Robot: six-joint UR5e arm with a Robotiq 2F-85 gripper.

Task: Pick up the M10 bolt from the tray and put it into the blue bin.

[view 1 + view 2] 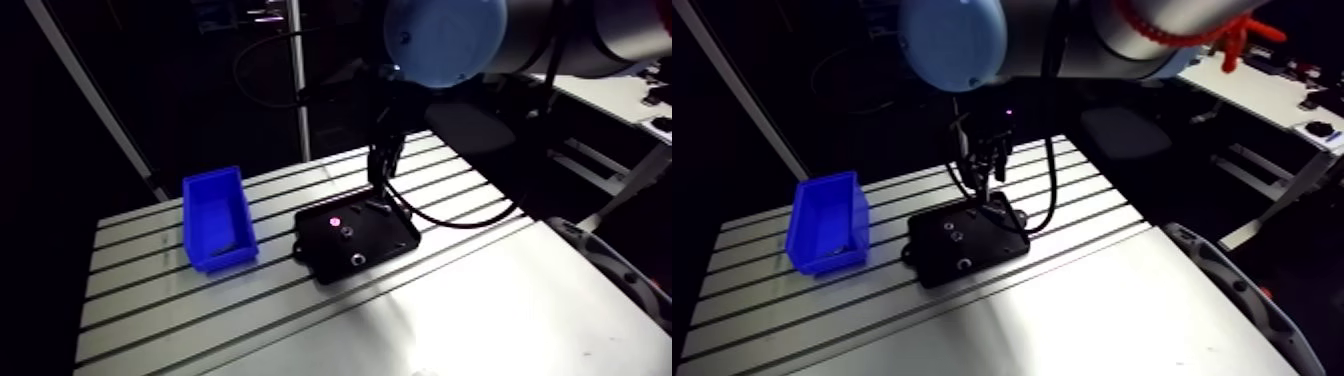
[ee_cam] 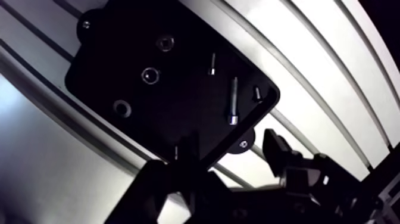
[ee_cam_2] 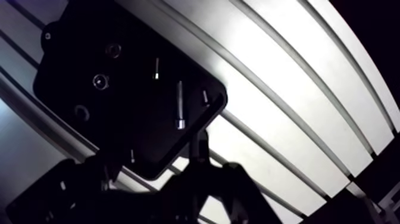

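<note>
M10 bolt (image 2: 233,101) lies flat in the black tray (image 2: 107,59), near the corner closest to the tool (image 2: 229,138). Its long axis runs straight away from the tool, head end nearest. On the worktop (image 1: 500,310), the blue bin (image 1: 217,220) stands left, the tray near its right. The tool hangs above the tray's far right edge, fingers apart, empty.

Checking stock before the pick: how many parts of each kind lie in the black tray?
Long bolt: 1
Short screws: 3 (the last is faint)
Round nut-like parts: 3
Total: 7
</note>
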